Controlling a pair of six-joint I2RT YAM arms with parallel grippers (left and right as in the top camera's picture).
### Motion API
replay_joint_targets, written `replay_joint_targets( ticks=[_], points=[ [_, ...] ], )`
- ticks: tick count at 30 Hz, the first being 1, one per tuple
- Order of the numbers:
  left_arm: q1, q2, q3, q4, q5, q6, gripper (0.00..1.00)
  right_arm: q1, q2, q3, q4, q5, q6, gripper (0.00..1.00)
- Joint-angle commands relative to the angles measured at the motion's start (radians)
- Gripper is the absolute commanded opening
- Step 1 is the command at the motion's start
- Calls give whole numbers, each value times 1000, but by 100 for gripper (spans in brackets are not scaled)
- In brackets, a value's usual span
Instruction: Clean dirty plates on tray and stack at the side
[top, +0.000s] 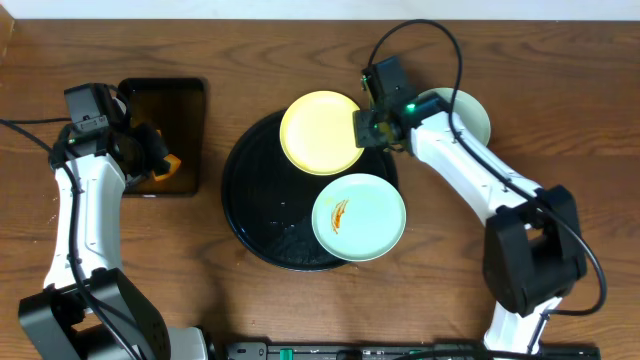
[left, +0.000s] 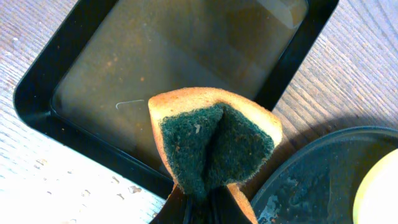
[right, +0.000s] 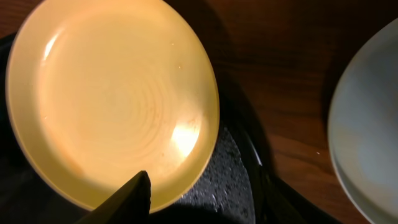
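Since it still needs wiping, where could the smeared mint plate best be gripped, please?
By its thin rim at the right edge, coming from the right side: there the smeared mint plate seems to overhang the tray rim, leaving room for a finger beneath.

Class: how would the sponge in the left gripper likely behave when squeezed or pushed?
Probably soft: the sponge folds where the left gripper pinches it. Its green face looks rough, so it likely drags rather than slides.

Your yellow plate (right: 112, 106), at twelve o'clock on the glossy wet tray (top: 260, 215), looks smooth and shiny; your sponge (left: 214, 146), coarse.
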Motion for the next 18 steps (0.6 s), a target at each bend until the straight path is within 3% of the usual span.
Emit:
replay_joint_targets(
  ticks=[1,18],
  points=[
    [6,6,-10,1,13,13,7,16,62,-5,10,54,64,53],
    [6,6,-10,2,13,13,8,21,184,-6,67,-19,127,48]
  ],
)
